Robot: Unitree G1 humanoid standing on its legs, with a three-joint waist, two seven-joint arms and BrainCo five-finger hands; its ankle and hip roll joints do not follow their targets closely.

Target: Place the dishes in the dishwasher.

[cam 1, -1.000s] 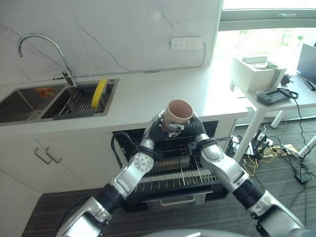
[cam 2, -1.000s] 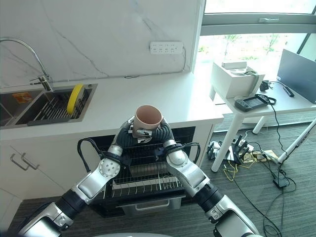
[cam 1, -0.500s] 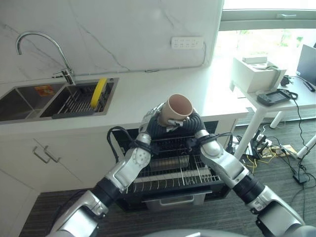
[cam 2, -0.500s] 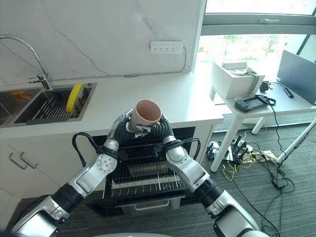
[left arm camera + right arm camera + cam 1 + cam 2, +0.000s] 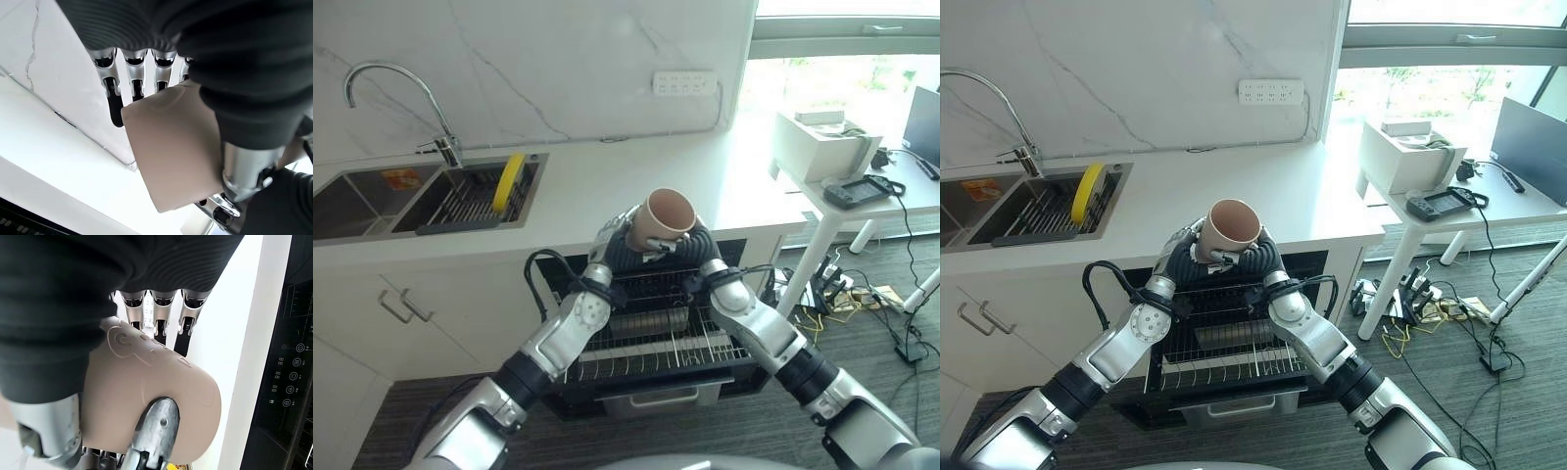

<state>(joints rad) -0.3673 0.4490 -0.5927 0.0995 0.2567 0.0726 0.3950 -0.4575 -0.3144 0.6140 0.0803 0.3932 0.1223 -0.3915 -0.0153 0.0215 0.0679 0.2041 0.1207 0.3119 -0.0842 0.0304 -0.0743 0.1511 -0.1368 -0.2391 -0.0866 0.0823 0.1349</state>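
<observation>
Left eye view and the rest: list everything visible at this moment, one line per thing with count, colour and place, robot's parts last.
Beige ceramic cup: one, beige, held between both hands above the open dishwasher.
Dishwasher wire rack: one, metal, pulled out below the counter.
White countertop: one, white, behind the cup.
Steel double sink: one, grey, at the counter's left.
Curved tap: one, silver, behind the sink.
Yellow plate: one, yellow, on edge in the sink's rack.
Wall socket strip: one, white, on the marble wall.
White side table: one, at the right, carrying a white box.
Left hand: one, curled on the cup.
Right hand: one, curled on the cup.
</observation>
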